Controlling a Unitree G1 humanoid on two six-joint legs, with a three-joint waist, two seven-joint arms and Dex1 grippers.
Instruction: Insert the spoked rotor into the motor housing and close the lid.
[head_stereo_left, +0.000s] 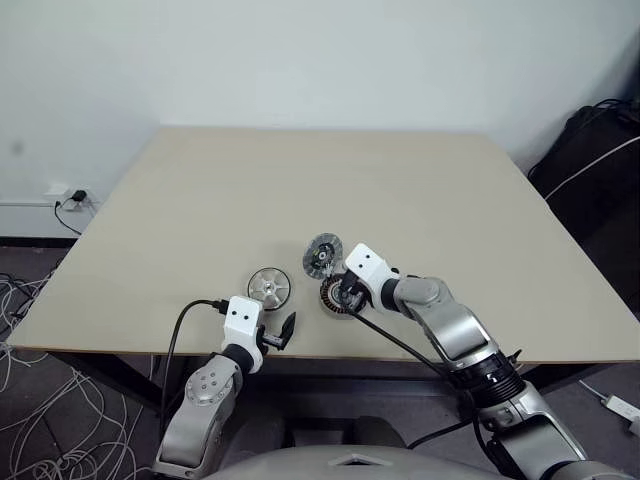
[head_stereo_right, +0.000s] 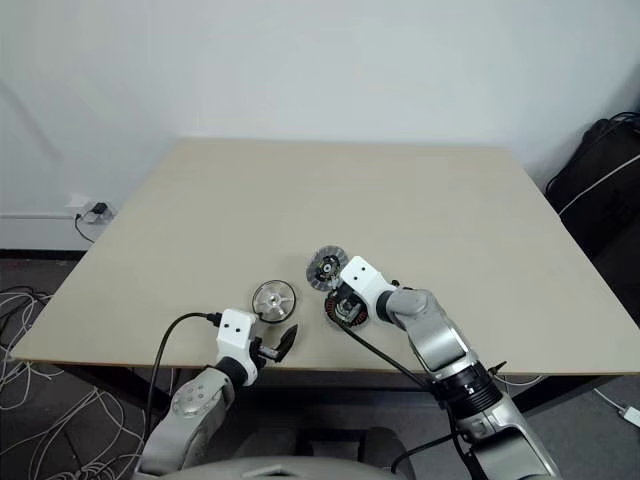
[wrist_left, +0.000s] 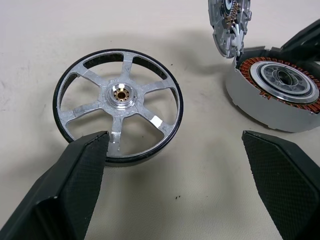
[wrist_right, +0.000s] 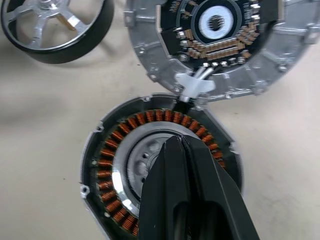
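Resting on the table: one spoked rotor (wrist_left: 119, 102), one motor housing (wrist_right: 159, 170); left jaws apart, right together.

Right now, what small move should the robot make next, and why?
Probably the left gripper should ease forward and close on the round silver spoked rotor. Its fingers stand open just short of the rotor, which lies flat on the beige table. The copper-wound motor housing sits open, its lid tipped back, with the shut right gripper over its centre.

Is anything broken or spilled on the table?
Nothing looks broken or spilled. The motor housing lies flat with its lid tipped open, and the spoked rotor rests flat beside it, not yet inside.
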